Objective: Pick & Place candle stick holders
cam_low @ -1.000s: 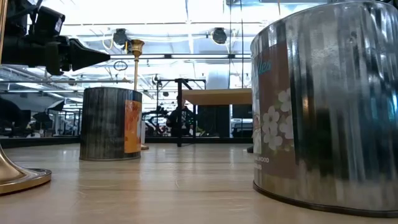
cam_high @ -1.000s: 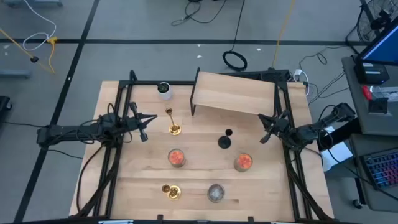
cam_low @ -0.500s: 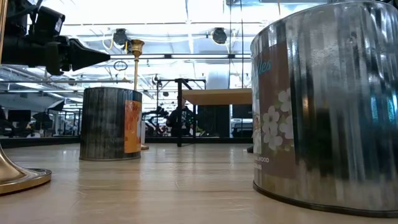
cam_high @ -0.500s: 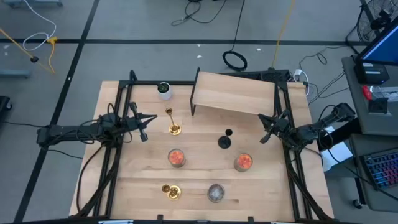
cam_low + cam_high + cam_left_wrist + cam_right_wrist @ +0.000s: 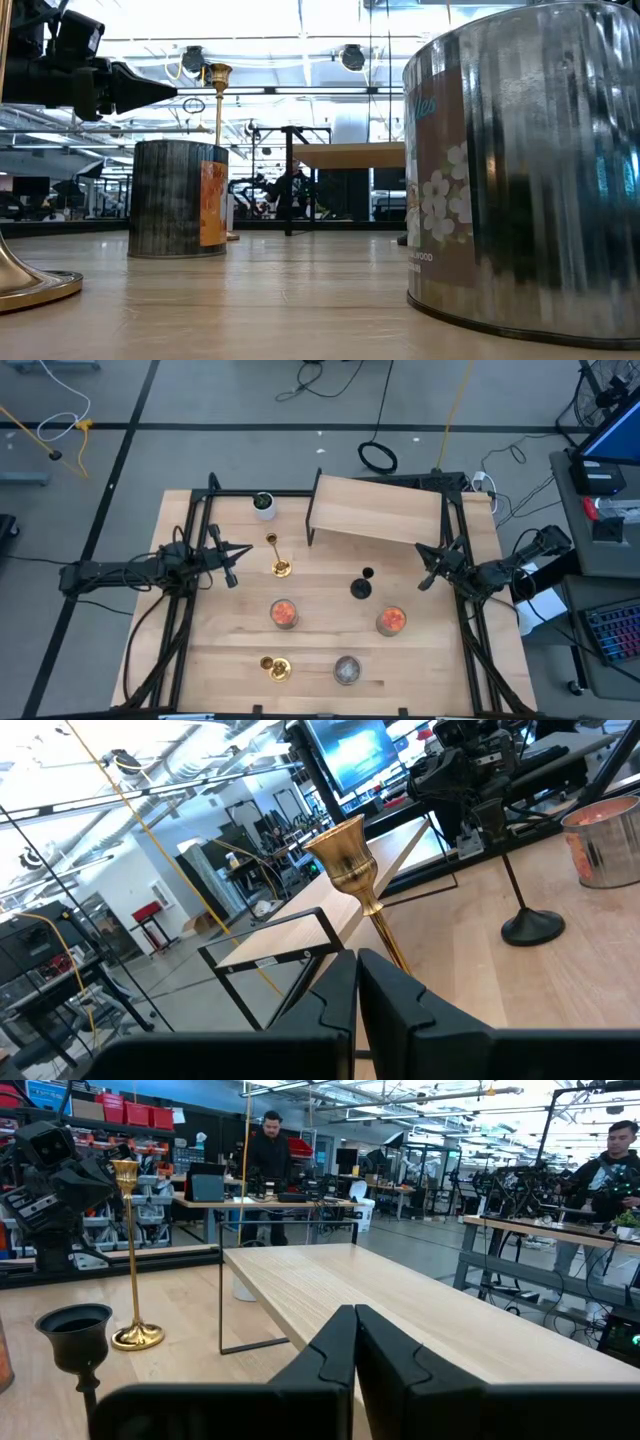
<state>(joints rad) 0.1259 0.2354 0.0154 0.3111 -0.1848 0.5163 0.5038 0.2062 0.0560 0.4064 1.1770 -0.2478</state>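
Observation:
One gold holder (image 5: 279,556) stands upright on its foot left of the table's centre; it also shows in the left wrist view (image 5: 350,870). A second gold holder (image 5: 275,667) stands near the front edge. The black holder (image 5: 362,585) stands mid-table. Two orange-red jars (image 5: 284,612) (image 5: 391,621) and a clear-grey jar (image 5: 347,670) stand on their bases. My left gripper (image 5: 232,560) is shut and empty, just left of the first gold holder. My right gripper (image 5: 428,570) is shut and empty, right of the black holder.
A raised wooden shelf (image 5: 378,508) on a black frame stands at the far right of the table. A small white pot with a green plant (image 5: 263,503) sits at the far edge. Black frame rails run along both table sides. People stand in the room beyond the table (image 5: 268,1150).

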